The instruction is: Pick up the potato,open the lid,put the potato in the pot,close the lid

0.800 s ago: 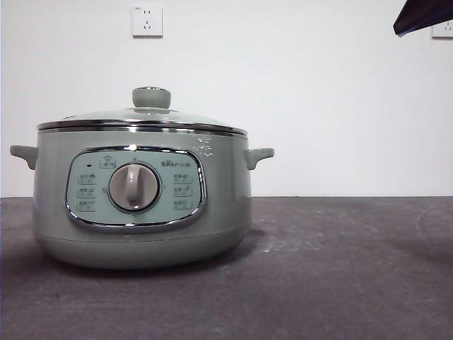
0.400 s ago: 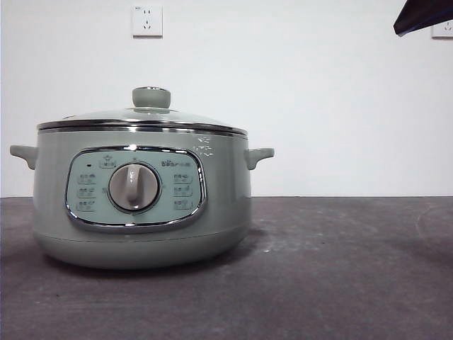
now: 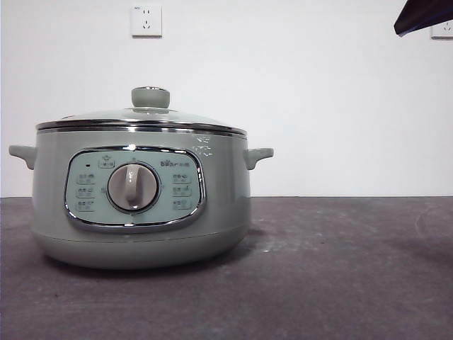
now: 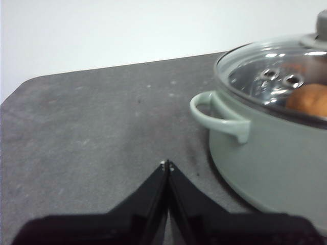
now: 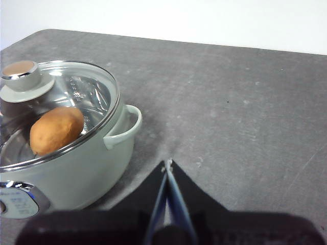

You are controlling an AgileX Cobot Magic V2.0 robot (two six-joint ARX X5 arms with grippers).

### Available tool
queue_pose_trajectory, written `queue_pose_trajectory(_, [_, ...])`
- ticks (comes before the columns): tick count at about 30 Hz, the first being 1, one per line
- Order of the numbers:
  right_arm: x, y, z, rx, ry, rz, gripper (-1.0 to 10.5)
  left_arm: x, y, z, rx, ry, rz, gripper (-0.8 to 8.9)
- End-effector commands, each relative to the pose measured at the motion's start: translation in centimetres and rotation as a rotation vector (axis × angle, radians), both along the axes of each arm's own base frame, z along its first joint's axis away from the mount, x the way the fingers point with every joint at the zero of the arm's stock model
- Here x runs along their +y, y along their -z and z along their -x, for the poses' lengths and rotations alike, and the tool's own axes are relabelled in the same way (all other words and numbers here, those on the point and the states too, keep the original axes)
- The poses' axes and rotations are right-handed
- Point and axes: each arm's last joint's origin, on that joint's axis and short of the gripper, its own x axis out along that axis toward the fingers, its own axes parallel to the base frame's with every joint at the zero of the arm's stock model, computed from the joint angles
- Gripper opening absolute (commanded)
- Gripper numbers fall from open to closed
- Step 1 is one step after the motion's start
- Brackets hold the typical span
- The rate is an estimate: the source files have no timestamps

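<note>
The pale green pot [image 3: 141, 205] stands on the dark table, left of centre in the front view. The glass lid [image 3: 141, 117] with its green knob [image 3: 151, 97] sits closed on it. The orange-brown potato [image 5: 56, 129] lies inside the pot under the glass; it also shows in the left wrist view [image 4: 309, 100]. My left gripper [image 4: 166, 165] is shut and empty above the table beside one pot handle [image 4: 219, 116]. My right gripper [image 5: 167, 164] is shut and empty high above the table, well to the right of the pot. A black arm tip [image 3: 423, 15] shows at the top right corner.
The dark grey table [image 3: 340, 269] runs to a white wall with a socket [image 3: 146, 20] above the pot and another [image 3: 443, 28] at the right edge. The table's rounded corner [image 4: 20, 89] shows in the left wrist view.
</note>
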Motion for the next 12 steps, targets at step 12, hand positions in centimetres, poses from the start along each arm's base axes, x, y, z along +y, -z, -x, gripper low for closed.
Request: queue_pose_trajectory(12, [0.0,0.3,0.0,0.009,0.003,-0.003,0.0,0.1,2.9,-0.1,0.022,-0.011,0.016,-0.03])
